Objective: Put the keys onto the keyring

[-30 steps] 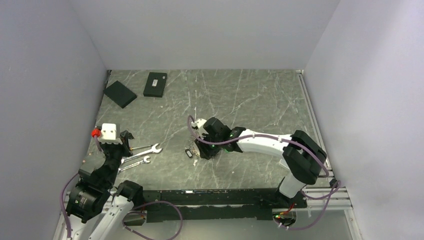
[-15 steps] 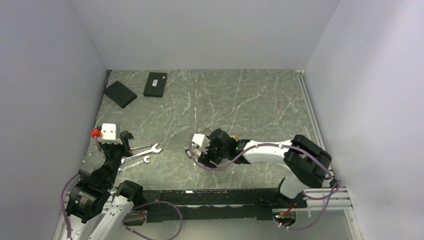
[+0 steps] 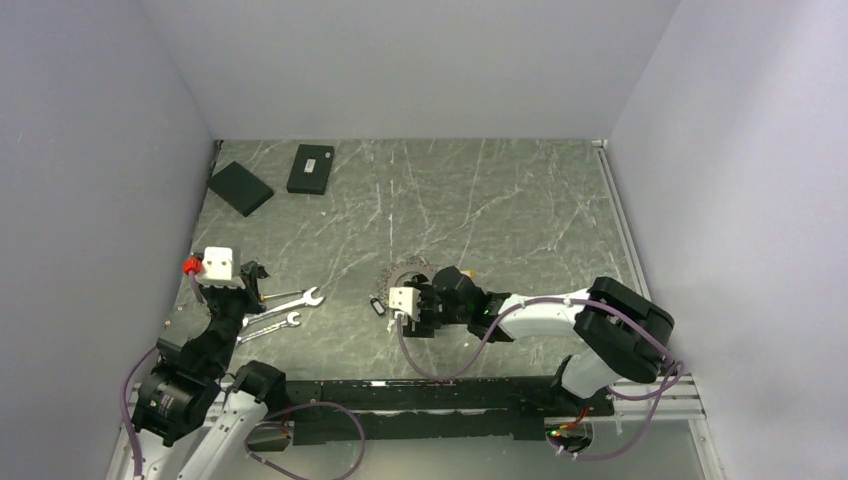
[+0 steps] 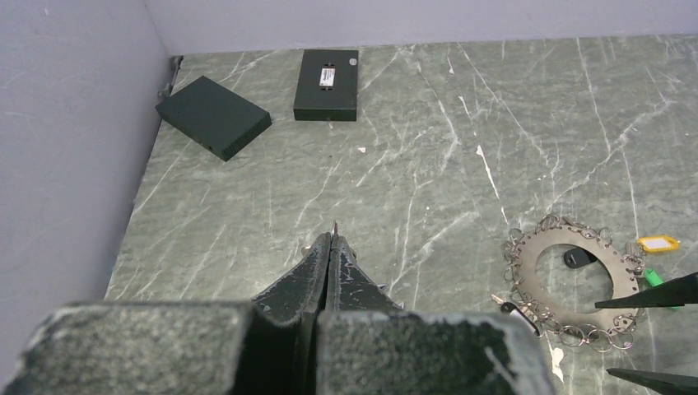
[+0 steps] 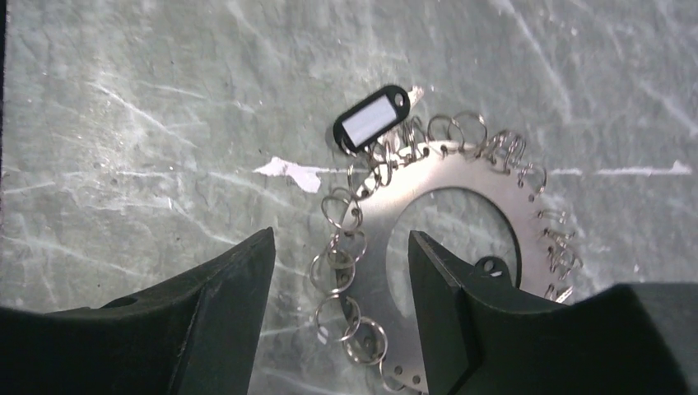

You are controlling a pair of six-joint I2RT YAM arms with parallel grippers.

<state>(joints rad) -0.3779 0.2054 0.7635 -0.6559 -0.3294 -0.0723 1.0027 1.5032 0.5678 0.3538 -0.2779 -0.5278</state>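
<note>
Keyring: a thin, flat metal ring plate (image 5: 449, 169) lying mid-worktop (image 4: 461, 99), its rim fringed with small wire loops (image 5: 337, 247). A black tag (image 5: 372, 118), a yellow tag (image 4: 658, 243) and a green tag (image 4: 654, 277) hang from it.
Keys: no separate key can be told apart in the fringe.
Handling: probably stiff, light and slippery. The loops look loose and likely to snag.
Hold: best judged on bare plate rim, one finger inside the centre hole.
Right pincer (image 5: 342, 304): apart, low over one side of the keyring, straddling the loops and clamping nothing.
Left pincer (image 4: 331, 247): together, empty, well left of the keyring.
Surface: dark veined stone look, smooth. The keyring would likely slide when pushed.
Room: pale walls on three sides. Two black boxes (image 4: 213, 117) lie far beyond the keyring, two wrenches (image 3: 285, 298) lie to its left.
</note>
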